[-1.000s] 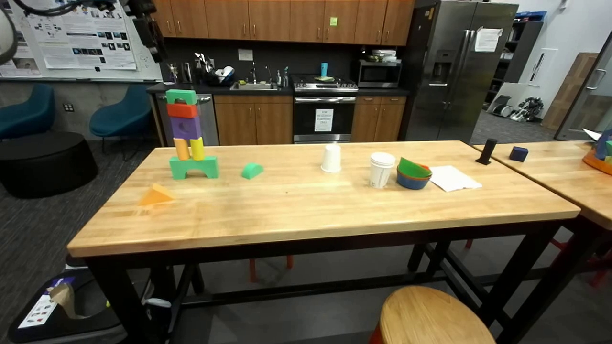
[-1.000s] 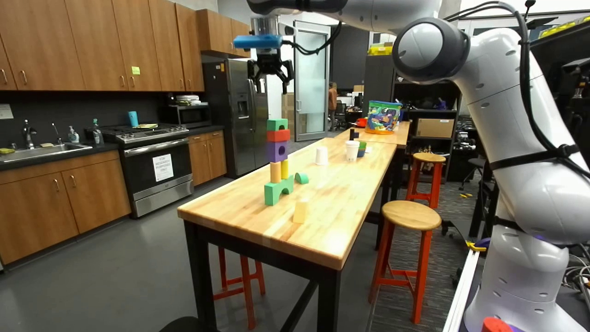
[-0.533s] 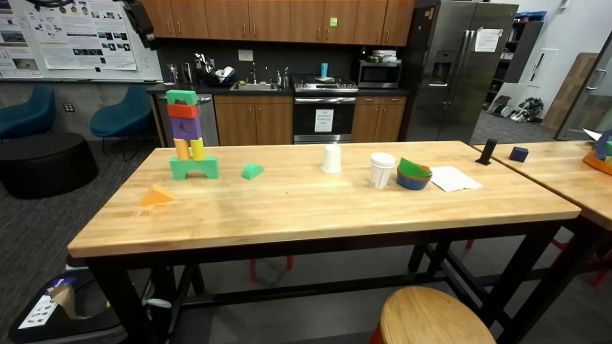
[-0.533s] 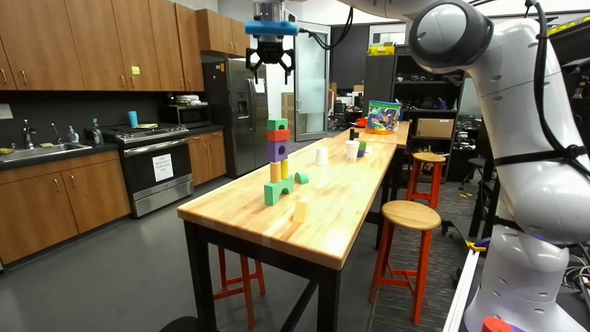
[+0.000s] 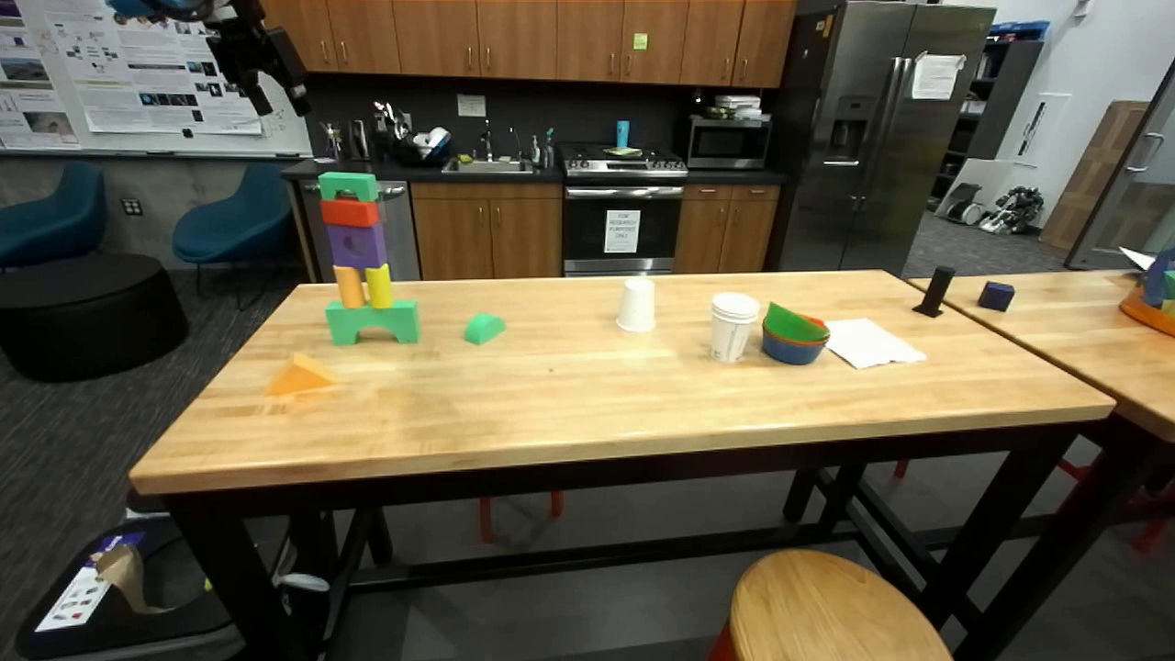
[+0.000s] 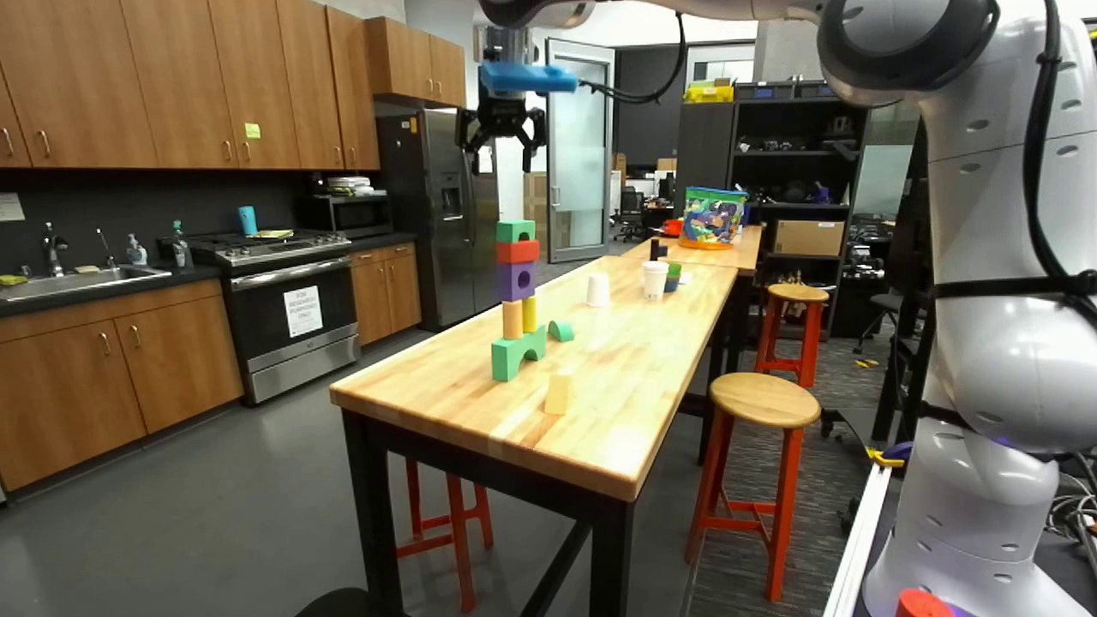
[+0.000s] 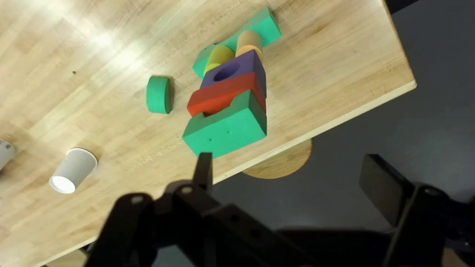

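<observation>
Block tower (image 6: 517,283) stands upright on the wood table (image 5: 514,404), near one end. Bottom up: green arch (image 5: 372,315), orange cylinder (image 5: 350,286) and yellow cylinder (image 5: 378,286) side by side, purple block (image 5: 369,244) with a round hole, red block (image 5: 350,213), notched green block (image 7: 226,135) on top. My gripper (image 6: 500,161) hangs higher, fingers downward, spread wide, apart from the tower; my arm (image 6: 986,171) reaches out overhead. Farther along: white cup (image 5: 636,306) upside down, paper cup (image 5: 730,335) upright, contents unclear; blue bowl (image 5: 794,351) with a tilted green bowl (image 5: 789,323) and some orange in it.
</observation>
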### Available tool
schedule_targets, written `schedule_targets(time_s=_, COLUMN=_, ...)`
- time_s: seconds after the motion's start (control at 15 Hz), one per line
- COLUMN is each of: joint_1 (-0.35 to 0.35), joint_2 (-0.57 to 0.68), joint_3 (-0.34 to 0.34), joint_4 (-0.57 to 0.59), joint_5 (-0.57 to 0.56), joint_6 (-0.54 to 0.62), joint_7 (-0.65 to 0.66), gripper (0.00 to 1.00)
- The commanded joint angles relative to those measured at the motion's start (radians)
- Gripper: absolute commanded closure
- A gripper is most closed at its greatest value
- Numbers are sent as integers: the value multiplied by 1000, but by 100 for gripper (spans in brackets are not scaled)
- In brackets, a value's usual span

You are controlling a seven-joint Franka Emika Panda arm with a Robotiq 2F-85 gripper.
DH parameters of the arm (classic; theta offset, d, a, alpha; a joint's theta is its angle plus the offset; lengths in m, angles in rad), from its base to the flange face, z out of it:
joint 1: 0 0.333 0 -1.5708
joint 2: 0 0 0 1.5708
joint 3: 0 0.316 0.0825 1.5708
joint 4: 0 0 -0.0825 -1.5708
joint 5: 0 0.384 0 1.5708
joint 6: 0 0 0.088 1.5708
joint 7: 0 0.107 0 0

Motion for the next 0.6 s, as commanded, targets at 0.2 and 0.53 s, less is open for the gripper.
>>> schedule_targets(time_s=0.2, joint_1=-4, joint_2=-36, joint_3=1, joint_4=-62, joint_5=0, joint_6=29, joint_7=-28, gripper=0)
schedule_targets(time_s=0.53, joint_1=2, joint_2=-25, joint_3=4, joint_4=-60, joint_5=0, joint_6=14, joint_7=-28, gripper=0)
